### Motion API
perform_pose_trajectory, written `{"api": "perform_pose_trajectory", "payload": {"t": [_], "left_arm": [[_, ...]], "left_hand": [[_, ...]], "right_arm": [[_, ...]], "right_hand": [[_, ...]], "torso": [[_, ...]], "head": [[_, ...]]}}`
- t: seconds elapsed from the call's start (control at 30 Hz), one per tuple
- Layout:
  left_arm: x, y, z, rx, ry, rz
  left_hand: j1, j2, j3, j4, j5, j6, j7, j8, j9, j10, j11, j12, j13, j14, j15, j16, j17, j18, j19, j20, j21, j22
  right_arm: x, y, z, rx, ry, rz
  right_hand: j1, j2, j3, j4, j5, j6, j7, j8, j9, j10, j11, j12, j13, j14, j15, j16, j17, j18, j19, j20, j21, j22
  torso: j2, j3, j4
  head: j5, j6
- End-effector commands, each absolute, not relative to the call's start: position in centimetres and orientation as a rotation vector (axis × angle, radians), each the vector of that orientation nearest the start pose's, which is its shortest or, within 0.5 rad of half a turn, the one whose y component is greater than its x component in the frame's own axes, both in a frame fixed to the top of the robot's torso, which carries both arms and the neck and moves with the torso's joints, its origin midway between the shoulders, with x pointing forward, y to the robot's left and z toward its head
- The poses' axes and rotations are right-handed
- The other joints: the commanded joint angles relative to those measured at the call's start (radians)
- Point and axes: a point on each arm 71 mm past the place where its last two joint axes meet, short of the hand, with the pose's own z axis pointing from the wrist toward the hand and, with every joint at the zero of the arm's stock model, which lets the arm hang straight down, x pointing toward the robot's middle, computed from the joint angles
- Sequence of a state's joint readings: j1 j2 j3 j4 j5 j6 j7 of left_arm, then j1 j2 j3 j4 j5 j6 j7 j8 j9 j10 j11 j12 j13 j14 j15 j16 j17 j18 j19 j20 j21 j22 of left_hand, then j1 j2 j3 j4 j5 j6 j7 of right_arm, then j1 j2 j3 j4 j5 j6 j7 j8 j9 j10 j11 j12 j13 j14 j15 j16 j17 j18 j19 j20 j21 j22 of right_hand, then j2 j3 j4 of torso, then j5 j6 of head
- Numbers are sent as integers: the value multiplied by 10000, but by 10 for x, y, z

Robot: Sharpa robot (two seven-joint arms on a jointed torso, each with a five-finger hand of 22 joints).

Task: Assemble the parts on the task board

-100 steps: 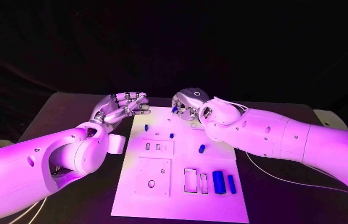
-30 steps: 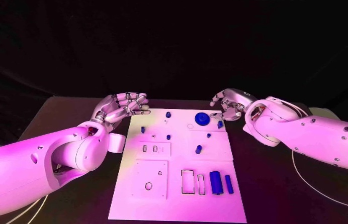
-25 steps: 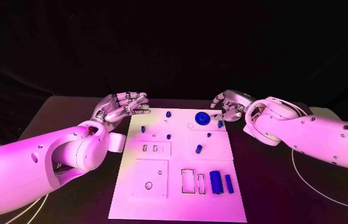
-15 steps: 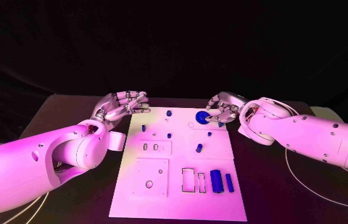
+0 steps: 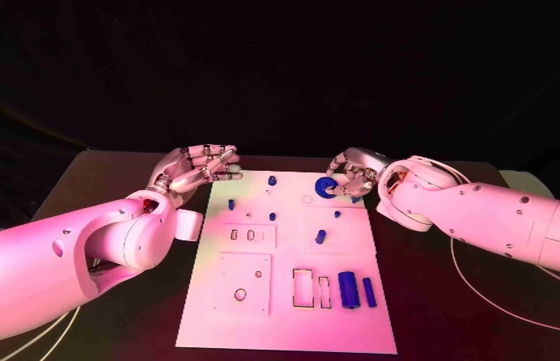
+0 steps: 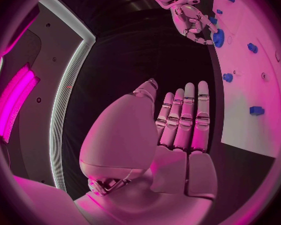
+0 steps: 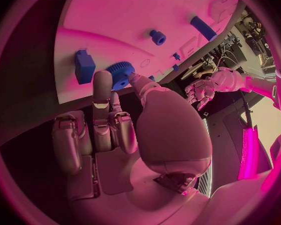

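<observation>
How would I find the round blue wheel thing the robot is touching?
Look at the white board in the table's middle, then its far edge near the right hand. The gear sits at that hand's fingertips: round, toothed and wider than the small blue pegs nearby.

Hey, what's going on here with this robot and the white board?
The robot is putting small blue parts together on the white task board. Its right hand is at the board's far end, fingers on a round blue gear; whether it actually grips the gear is unclear. The left hand hovers by the board's far left corner, fingers nearly straight, holding nothing. Two blue bars lie near the front edge.
</observation>
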State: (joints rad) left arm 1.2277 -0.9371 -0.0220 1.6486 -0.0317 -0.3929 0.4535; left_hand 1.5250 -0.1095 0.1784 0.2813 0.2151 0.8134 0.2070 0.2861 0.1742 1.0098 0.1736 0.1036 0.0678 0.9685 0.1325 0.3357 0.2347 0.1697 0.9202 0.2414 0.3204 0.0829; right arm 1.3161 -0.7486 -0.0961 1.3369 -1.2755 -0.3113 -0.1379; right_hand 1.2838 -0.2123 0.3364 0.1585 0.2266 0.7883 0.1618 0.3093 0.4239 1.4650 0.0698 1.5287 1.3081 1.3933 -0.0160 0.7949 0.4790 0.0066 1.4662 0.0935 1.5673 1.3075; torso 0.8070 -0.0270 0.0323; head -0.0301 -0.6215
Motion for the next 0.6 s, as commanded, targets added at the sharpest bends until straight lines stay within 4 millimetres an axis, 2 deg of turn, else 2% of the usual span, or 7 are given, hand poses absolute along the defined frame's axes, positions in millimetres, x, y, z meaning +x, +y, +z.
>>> {"api": "perform_pose_trajectory", "payload": {"t": [0.03, 0.33, 0.6], "left_arm": [[473, 221, -143, -10181, 13110, -15738], [473, 221, -143, -10189, 13124, -15734], [474, 222, -143, -10202, 13123, -15706]], "left_hand": [[-24, -53, 58, 13, -49, 0, 225, -39, -11, 32, 51, -53, -11, 11, 9, -41, 16, 144, 51, -1, -16, -17], [-22, -52, 82, 9, -49, 11, 214, -39, -12, 51, 41, -71, -9, 4, 3, -56, 26, 145, 58, -2, -25, -27], [-16, -49, 91, 7, -48, 12, 212, -40, -12, 54, 40, -75, -9, 3, 2, -59, 29, 145, 60, -3, -26, -29]], "right_arm": [[535, -212, -162, -45, 16912, 5578], [535, -209, -167, -225, 17076, 5445], [535, -210, -170, -387, 17216, 5259]], "right_hand": [[96, 39, -9, -60, -20, -56, -19, 78, 15, 722, 31, 70, 2247, 14, 75, 31, -17, -66, 1046, 63, 35, 2633], [246, 106, 97, -137, -33, 7, -22, 143, 27, 772, 27, 128, 2309, 7, 72, 36, -24, -66, 1046, 65, 35, 2633], [351, 138, 210, -213, -37, 116, -30, 215, 35, 990, 21, 353, 2552, 1, 67, 42, -31, -66, 1046, 61, 35, 2633]], "torso": [[0, 2, -11], [5, 8, 11], [2, 8, -7]], "head": [[10, -12], [20, -60], [45, -78]]}}
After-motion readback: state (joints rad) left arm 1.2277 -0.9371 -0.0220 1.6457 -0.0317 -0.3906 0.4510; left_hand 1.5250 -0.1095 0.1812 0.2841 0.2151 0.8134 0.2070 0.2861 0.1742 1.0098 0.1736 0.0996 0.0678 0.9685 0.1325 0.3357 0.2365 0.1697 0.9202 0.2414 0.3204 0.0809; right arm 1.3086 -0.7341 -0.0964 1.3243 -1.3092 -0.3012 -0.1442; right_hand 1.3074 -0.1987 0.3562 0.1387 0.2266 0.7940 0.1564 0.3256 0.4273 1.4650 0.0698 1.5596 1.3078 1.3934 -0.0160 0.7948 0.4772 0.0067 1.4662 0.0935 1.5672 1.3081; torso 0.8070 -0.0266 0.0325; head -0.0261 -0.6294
